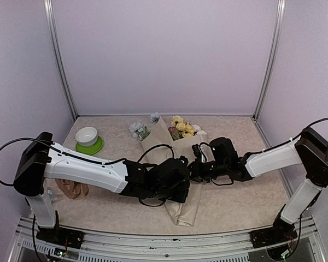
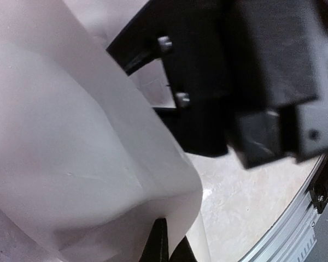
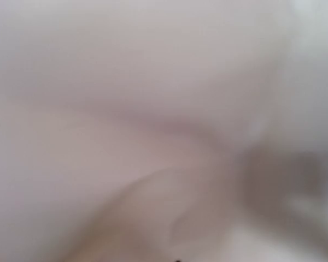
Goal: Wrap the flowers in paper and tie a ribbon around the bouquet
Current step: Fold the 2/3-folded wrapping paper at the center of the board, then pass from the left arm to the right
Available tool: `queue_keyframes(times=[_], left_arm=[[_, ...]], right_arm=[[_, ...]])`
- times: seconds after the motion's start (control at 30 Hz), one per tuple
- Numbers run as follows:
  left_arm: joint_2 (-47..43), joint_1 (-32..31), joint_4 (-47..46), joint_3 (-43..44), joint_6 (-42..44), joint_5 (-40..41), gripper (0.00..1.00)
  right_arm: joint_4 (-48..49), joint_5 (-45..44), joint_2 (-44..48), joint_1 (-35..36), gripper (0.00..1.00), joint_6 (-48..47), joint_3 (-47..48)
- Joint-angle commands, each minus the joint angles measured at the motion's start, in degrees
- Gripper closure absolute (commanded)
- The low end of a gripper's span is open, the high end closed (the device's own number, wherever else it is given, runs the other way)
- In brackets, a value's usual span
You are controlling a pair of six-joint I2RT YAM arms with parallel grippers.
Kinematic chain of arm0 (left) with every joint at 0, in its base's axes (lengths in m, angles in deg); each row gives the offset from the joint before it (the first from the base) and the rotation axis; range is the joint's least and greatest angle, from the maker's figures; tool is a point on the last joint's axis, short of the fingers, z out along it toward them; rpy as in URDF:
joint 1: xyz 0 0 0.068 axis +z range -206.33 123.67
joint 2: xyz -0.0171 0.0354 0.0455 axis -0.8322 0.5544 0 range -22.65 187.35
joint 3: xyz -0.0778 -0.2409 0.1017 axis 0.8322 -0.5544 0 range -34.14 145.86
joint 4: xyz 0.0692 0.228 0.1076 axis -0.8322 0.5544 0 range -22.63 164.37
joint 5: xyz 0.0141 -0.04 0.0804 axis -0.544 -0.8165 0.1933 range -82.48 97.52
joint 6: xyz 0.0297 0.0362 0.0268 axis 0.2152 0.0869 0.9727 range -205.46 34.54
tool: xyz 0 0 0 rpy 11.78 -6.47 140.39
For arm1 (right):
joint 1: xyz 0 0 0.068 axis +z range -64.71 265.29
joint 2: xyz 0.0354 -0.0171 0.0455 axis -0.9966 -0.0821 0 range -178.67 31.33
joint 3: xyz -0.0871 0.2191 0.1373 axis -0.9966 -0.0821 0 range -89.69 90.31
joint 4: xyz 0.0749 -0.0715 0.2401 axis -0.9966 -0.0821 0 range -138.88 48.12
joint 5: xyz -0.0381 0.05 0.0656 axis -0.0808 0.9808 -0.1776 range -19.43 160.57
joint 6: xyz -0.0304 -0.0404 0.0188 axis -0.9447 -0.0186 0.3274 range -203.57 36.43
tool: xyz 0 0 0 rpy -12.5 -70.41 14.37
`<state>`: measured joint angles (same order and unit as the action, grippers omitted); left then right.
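A bowl (image 1: 86, 135) is sitting at 10 o'clock of the paper (image 1: 188, 207). I am pinching paper in closed left pincer (image 1: 185, 177); right pincer (image 1: 198, 170): closed, cannot tell if holding anything.

Left arm (image 1: 87, 169) and right arm (image 1: 273, 155) are extended low toward the centre. Left gripper (image 1: 179, 181) and right gripper (image 1: 200, 169) are positioned nearly tip to tip. Left jaws are closed; right jaws are closed too, wrist view blurred.
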<state>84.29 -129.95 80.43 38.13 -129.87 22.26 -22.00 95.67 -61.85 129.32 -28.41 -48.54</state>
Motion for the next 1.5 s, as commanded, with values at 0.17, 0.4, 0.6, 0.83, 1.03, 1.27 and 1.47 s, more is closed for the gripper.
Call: queue_keyframes(times=[0.17, 0.4, 0.6, 0.83, 1.03, 1.27, 1.47], left_arm=[[7.3, -2.99, 5.92, 10.7, 9.43, -4.82, 1.0], [13.95, -4.64, 12.65, 18.41, 14.39, -9.45, 1.0], [15.73, -4.15, 15.89, 19.25, 14.34, -10.33, 1.0], [16.98, -3.9, 16.8, 20.01, 14.75, -11.42, 1.0], [17.68, -3.98, 16.98, 20.79, 15.65, -12.84, 1.0], [20.97, -4.3, 21.49, 24.62, 16.93, -13.51, 1.0], [20.88, -4.17, 21.4, 24.21, 16.97, -13.61, 1.0]], right_arm=[[3.66, 7.31, -16.52, -2.64, 0.94, -1.94, 3.85], [12.16, 7.66, -16.33, -3.47, 0.96, 2.91, -0.75], [6.02, 4.88, -7.65, -4.61, 0.95, 0.46, -0.92], [-7.45, -3.63, 3.33, -10.54, 0.93, -3.48, -4.02], [-8.09, -0.32, -2.63, -13.75, 0.93, -7.3, -3.88], [-8.53, 1.12, -7.11, -15.25, 0.93, -8.84, -1.35], [-17.41, -3.48, 6.38, -20.2, 0.85, -12.2, -3.51]])
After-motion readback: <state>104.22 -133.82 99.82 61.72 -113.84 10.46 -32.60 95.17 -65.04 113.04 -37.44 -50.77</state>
